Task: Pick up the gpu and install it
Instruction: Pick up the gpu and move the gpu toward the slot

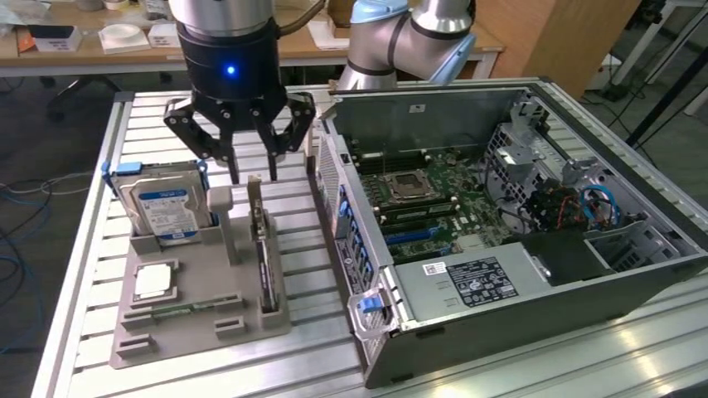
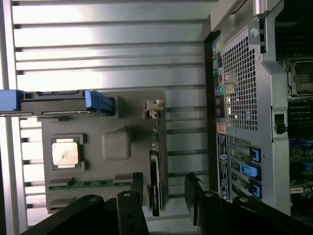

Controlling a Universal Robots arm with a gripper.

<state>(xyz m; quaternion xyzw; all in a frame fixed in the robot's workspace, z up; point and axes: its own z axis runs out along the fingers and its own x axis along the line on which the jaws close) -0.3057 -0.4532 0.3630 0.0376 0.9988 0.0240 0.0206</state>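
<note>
Exterior view: the gpu (image 1: 264, 249) is seen standing on edge in a slot of the grey holder (image 1: 199, 327), along the holder's side that faces the open computer case (image 1: 498, 207), and the holder is set on the slatted table (image 1: 321, 348) towards the edge away from the case. A hard drive (image 1: 166, 203) and a CPU chip (image 1: 155, 282) are carried in the same holder, well apart from the card. The gpu is judged to be light and stiff, but thin and fragile, with smooth faces that could slip and a connector edge that should not be knocked. It is probably best taken by its two flat faces near the middle of the upper edge, so that it is lifted straight and without twisting. The tool (image 1: 254, 166) is spread wide and nothing is held or touched by it; it is held above the card's far end. In the wrist view the tool (image 2: 164, 178) is seen with one finger on either side of the dark slab, clear of it.
</note>
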